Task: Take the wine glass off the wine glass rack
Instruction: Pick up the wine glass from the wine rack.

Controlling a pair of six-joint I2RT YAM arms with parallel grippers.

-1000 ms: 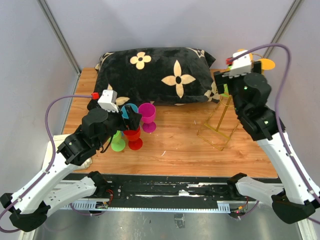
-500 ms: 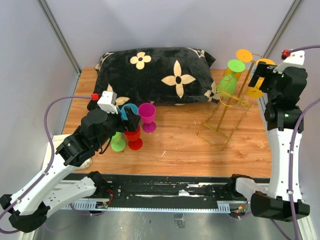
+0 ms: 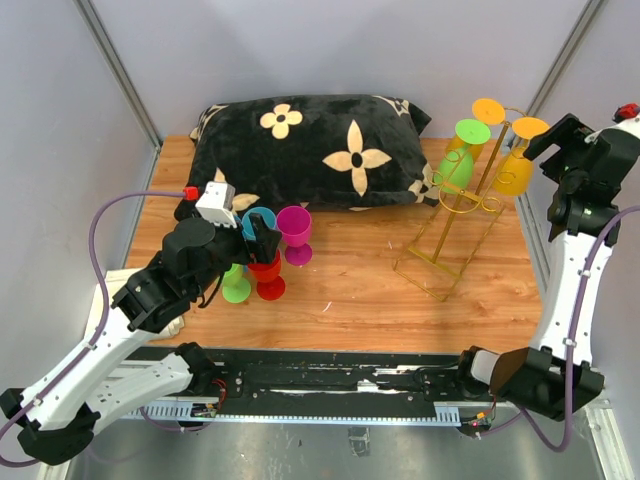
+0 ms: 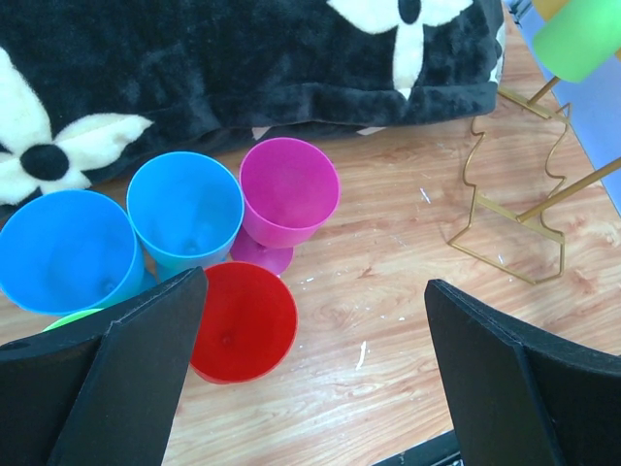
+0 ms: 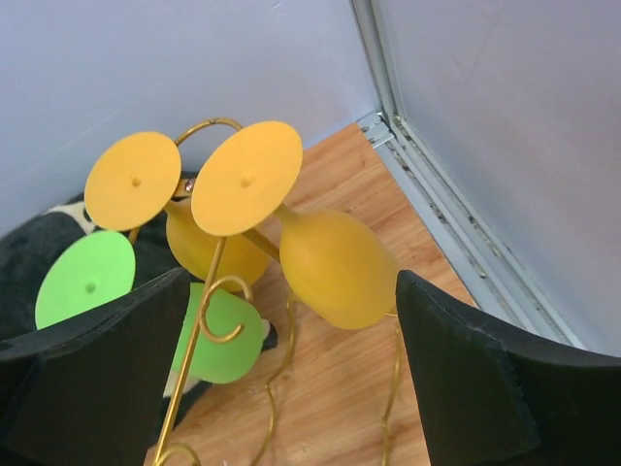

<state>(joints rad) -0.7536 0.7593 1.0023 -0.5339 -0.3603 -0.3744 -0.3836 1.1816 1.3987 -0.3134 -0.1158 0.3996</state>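
Three glasses hang upside down on the wine glass rack [image 3: 463,205], far right of the wooden surface [image 3: 350,290]: two yellow ones and a green glass [image 3: 455,168]. The nearer yellow wine glass [image 5: 335,267] sits framed just ahead of the right pincer [image 5: 291,286], which is spread wide and grips nothing. The left pincer [image 4: 315,286], wide too, hovers over the blue cups [image 4: 184,209], magenta cup [image 4: 289,189] and red cup [image 4: 243,320] beside the black flowered cushion [image 3: 310,150]. Grey walls stand all round. Only the overhead view shows both arms.

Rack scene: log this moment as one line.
rack: green glass and two yellow glasses hanging | right fingers: open, facing yellow glasses, no contact | left fingers: open above cups
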